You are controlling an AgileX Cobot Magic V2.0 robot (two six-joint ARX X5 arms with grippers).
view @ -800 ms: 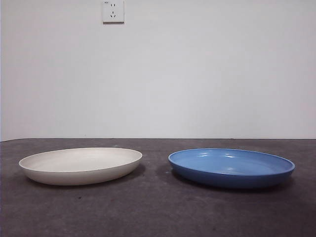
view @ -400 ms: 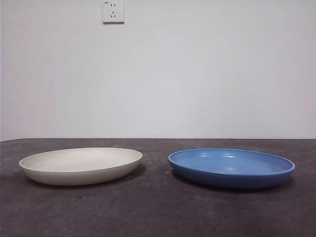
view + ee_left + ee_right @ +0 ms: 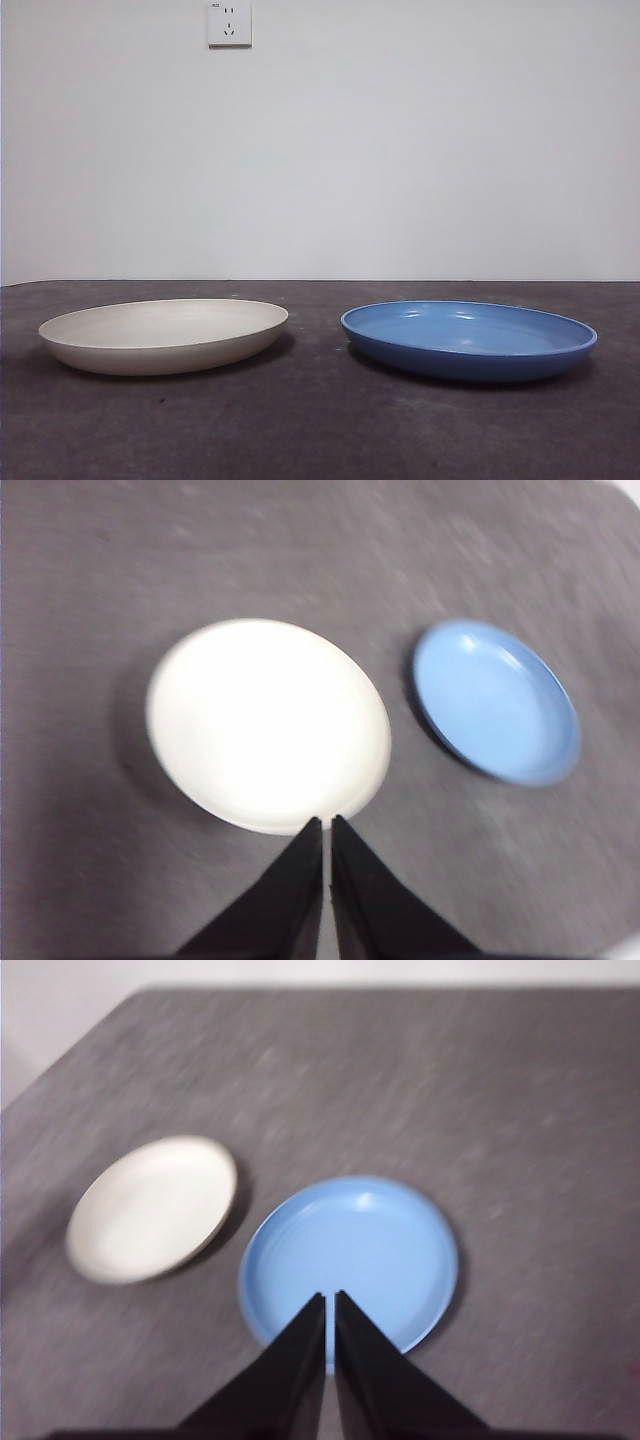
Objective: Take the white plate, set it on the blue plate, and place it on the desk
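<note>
The white plate (image 3: 165,335) rests on the desk (image 3: 320,430) at the left, with the blue plate (image 3: 468,340) beside it at the right, a gap between them. My left gripper (image 3: 327,825) hangs shut high above the near rim of the white plate (image 3: 268,723), with the blue plate (image 3: 497,700) off to the side. Over the near edge of the blue plate (image 3: 350,1255), well above it, my right gripper (image 3: 330,1300) is shut and holds nothing; the white plate (image 3: 152,1207) lies further off. Neither gripper shows in the front view.
A white wall with a power socket (image 3: 229,22) stands behind the desk. In the right wrist view the desk's far edge (image 3: 380,990) and a corner edge (image 3: 60,1060) show.
Both plates stay in place in the front view. No arm has come into that view.
</note>
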